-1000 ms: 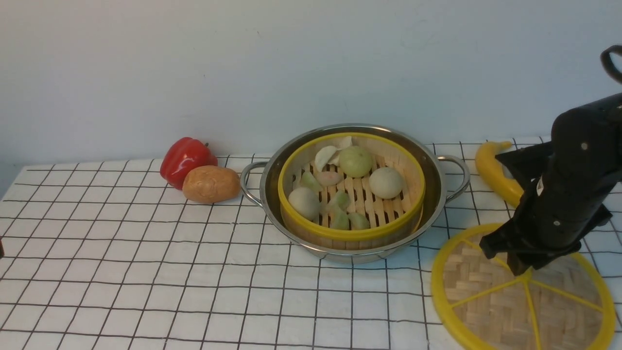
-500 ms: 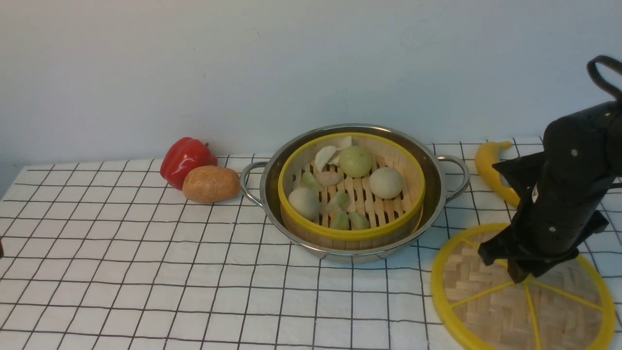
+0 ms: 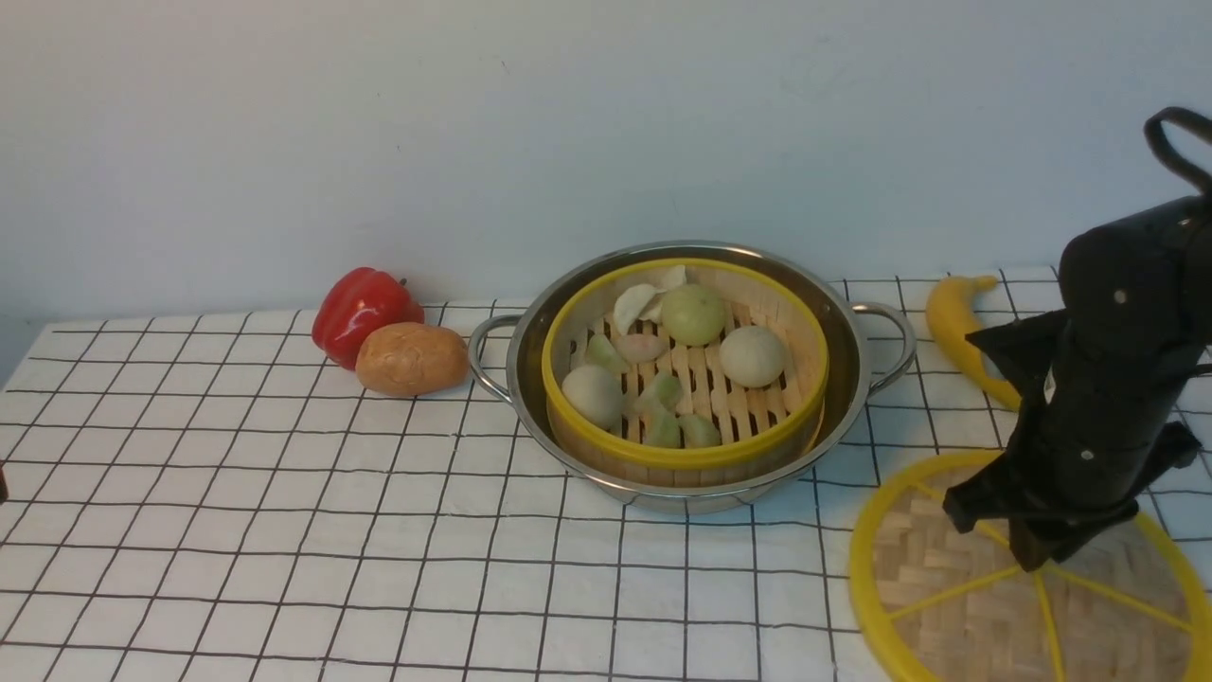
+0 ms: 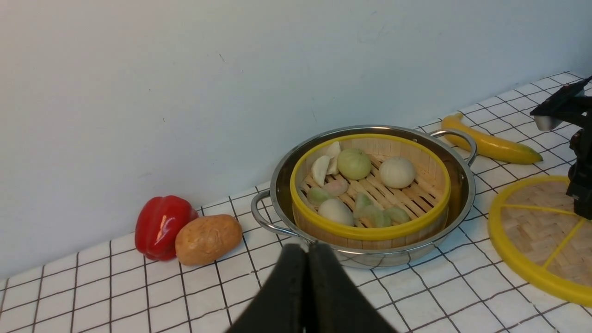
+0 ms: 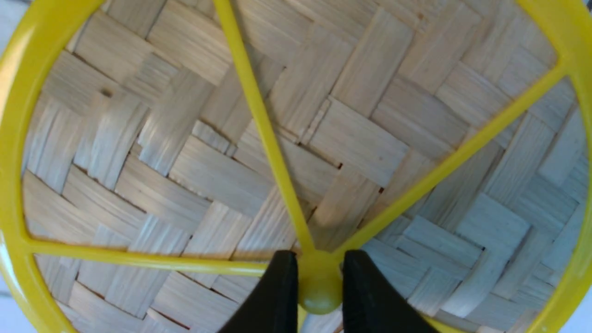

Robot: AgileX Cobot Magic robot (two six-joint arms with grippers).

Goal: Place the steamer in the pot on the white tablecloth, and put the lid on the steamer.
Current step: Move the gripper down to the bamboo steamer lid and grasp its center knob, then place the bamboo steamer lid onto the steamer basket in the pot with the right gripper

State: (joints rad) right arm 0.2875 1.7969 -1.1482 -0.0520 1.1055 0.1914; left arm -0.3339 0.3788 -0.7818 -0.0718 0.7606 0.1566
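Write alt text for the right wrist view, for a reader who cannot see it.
Close-up of the right tool, its two black fingers pressed against either side of the yellow hub of the woven bamboo lid. The lid fills the picture, with thin yellow spokes running from the hub to a yellow rim.

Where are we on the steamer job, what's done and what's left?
Done: the steamer sits inside the pot on the white tablecloth. In hand: the right gripper pinches the central hub of the lid, which is beside the pot. Left: lift the lid, carry it over and set it on the steamer.
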